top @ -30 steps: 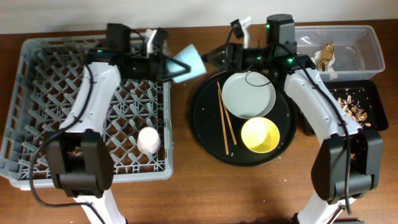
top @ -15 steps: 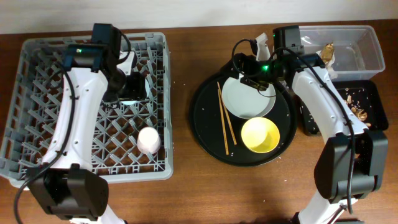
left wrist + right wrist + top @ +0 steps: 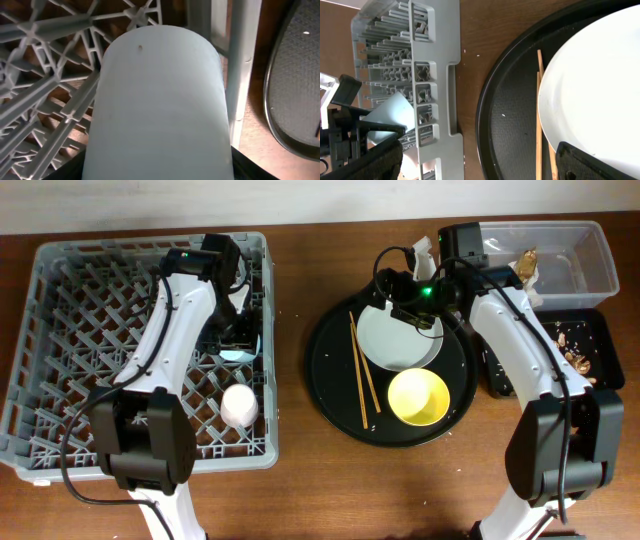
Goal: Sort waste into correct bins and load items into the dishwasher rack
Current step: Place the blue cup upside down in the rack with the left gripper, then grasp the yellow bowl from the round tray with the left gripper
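Left gripper (image 3: 240, 337) is clamped on the light-blue cup (image 3: 160, 100), fingers across the side wall. The cup sits low among the pegs at the 3 o'clock edge of the dishwasher rack (image 3: 60, 300). Left wrist view: the cup wall fills the frame with lattice close behind it, and I cannot tell whether it touches a peg. Pink cup (image 3: 238, 405) stands in the rack at 6 o'clock from the blue one, near but apart. Handling judgement: the cup looks light, stiff and smooth-walled, so a mid-wall pinch holds it, but it may slip or tip on release unless it is seated between pegs. Right gripper (image 3: 405, 298) has its fingers spread and empty, hovering over the 12 o'clock rim of the pale plate (image 3: 395, 340). The plate lies in the upper part of the round black tray (image 3: 335, 395). It looks wide, shallow, rigid and glossy, probably the heaviest item. My judgement is to pinch it at the rim, one finger inside and one under the lip, since the face offers nothing to grip. Yellow bowl (image 3: 418, 397) sits at 5 o'clock on the tray, just beside the plate. Chopsticks (image 3: 359, 375) lie at 9 o'clock, their upper ends at the plate's edge. They are thin, light and likely to roll.
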You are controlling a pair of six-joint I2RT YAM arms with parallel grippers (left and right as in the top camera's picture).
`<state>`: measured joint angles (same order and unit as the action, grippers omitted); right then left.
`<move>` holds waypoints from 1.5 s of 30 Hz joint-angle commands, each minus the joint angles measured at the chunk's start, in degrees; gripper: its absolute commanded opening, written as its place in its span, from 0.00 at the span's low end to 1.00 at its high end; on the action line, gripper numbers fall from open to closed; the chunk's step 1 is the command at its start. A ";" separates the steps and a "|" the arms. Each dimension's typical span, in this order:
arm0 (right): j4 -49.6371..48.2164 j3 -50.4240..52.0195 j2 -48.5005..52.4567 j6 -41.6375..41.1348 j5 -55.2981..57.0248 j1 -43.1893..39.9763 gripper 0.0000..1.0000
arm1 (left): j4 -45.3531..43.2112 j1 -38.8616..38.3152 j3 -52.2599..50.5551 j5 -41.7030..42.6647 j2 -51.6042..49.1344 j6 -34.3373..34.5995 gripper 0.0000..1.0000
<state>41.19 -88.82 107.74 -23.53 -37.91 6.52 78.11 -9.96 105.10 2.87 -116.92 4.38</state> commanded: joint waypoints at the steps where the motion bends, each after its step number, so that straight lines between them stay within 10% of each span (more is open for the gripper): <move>1: 0.02 0.04 -0.55 0.79 0.76 0.20 0.99 | 0.20 0.22 -0.04 -1.44 -0.39 0.79 0.75; 3: 0.02 0.04 -0.55 0.79 0.76 0.20 0.98 | 0.17 0.26 -0.04 -1.42 -0.39 0.76 0.99; 15: 5.62 -0.04 -2.29 5.33 9.51 -1.46 0.87 | -1.03 -2.47 14.51 7.72 -0.37 0.72 0.99; 24: 16.04 -0.02 -12.90 3.54 27.21 -8.81 0.85 | -11.67 -19.47 13.81 4.76 -4.28 7.26 0.90; 36: 21.24 0.15 -12.52 4.70 28.09 -12.17 0.85 | -29.24 -22.03 13.81 5.05 -18.10 11.47 0.71; 45: 21.00 0.15 -9.94 4.68 28.11 -12.17 0.86 | -13.05 -24.65 13.97 22.18 -18.32 1.77 0.71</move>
<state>62.30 -88.82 97.36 -19.25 -10.52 -5.28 60.29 -34.35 118.74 15.62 -135.02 14.33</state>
